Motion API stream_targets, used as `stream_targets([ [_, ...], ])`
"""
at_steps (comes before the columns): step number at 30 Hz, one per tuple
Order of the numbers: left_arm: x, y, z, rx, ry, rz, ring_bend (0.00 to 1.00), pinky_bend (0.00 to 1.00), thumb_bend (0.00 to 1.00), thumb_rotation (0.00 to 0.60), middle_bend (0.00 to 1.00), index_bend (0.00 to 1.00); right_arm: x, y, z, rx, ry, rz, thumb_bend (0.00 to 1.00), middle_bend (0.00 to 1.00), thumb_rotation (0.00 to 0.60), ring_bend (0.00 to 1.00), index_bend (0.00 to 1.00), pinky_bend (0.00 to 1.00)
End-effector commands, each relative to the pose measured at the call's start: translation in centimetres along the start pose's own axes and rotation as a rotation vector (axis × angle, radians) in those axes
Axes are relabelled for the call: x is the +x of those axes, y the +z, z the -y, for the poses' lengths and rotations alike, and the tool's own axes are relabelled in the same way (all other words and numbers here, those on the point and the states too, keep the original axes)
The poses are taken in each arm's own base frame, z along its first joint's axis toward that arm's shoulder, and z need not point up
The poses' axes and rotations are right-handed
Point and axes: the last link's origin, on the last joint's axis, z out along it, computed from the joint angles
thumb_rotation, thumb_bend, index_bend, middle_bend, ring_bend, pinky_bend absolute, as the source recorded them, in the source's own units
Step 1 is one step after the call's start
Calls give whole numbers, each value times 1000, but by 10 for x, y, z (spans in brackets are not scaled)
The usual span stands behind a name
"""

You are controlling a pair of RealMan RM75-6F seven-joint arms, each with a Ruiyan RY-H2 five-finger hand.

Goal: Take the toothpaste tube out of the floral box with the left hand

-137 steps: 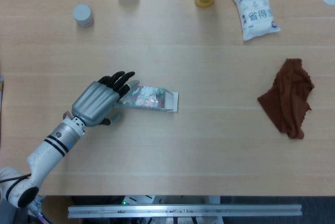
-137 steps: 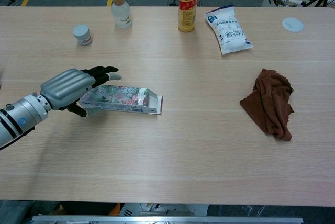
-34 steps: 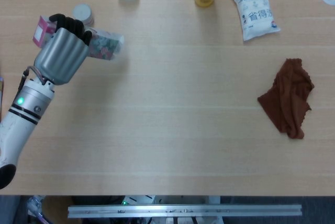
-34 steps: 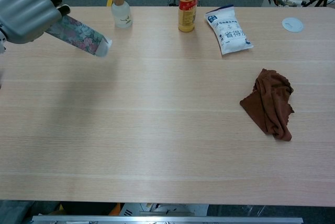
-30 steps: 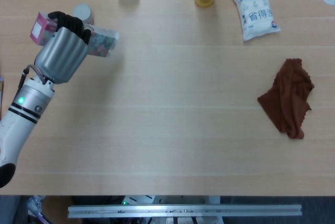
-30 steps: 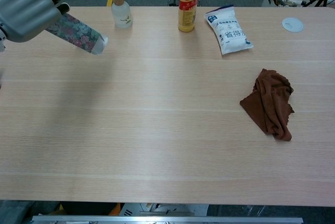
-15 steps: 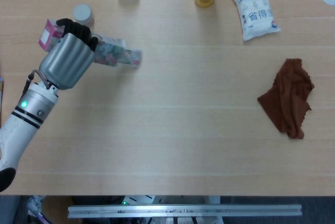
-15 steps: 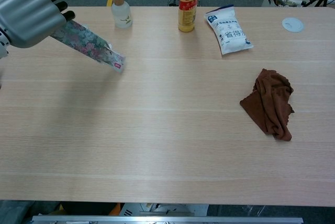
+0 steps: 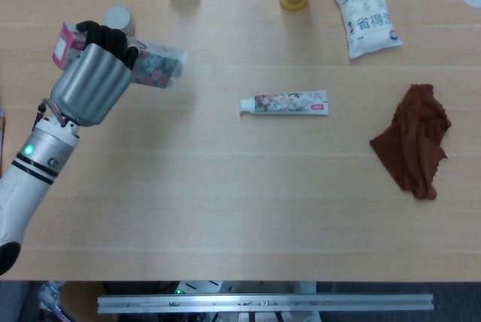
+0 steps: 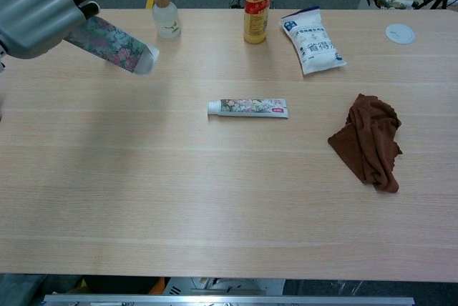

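Pale wood worktop point(image 9: 225, 209): carried all items, seen in head & chest views.
Left robot hand point(image 9: 92, 83): raised at far left, fingers wrapped round floral box point(image 9: 156, 65), holding it above the worktop.
Floral box: tilted, open end pointed right & down in chest view point(image 10: 114, 43); pink end stuck out past the fingers on the left in head view.
Toothpaste tube point(image 9: 285, 104): was out of the box, lying flat mid-worktop, cap end left, crimped end right; well apart from box & left robot hand.
Right robot hand: not seen in either view.
Brown cloth point(image 9: 415, 141): crumpled at right, apart from the tube.
White pouch point(image 9: 363, 9): far right, lying flat.
Yellow bottle point(image 10: 258, 2): far centre, upright.
Clear bottle point(image 10: 166, 16): far, left of yellow one.
Small white jar point(image 9: 119, 17): far left, just beyond the robot hand's fingers in head view.
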Motion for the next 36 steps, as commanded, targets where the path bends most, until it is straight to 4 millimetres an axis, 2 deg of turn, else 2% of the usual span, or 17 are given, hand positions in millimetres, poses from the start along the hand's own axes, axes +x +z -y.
stream_targets([
  [1,-4,-4,-3,26,-158,15,483,583,293,600,578,571,0,-1,0,0,0,-1,294,386,600,262,575,356],
  [6,-17,-18,-15,51,-432,81,450,572,293,600,507,502,1,-1,1,1,-1,-3,295,386,600,262,575,356],
  [10,-28,-28,-27,48,-510,93,426,536,293,600,456,467,0,-1,2,4,-5,1,294,386,600,262,575,356],
  [13,-37,-33,-40,38,-599,136,395,473,293,600,411,443,0,0,4,8,-7,4,294,386,600,262,575,356],
  [18,-51,-31,-64,15,-712,170,386,409,293,600,392,428,-2,0,5,8,-5,8,294,386,600,262,575,356],
  [27,-77,-30,-100,-73,-751,275,386,401,294,600,391,426,0,-2,2,-2,-1,7,294,386,600,262,575,356],
  [36,-82,-29,-111,-110,-832,314,362,396,293,600,378,408,0,-1,3,0,0,7,294,386,600,262,574,356],
])
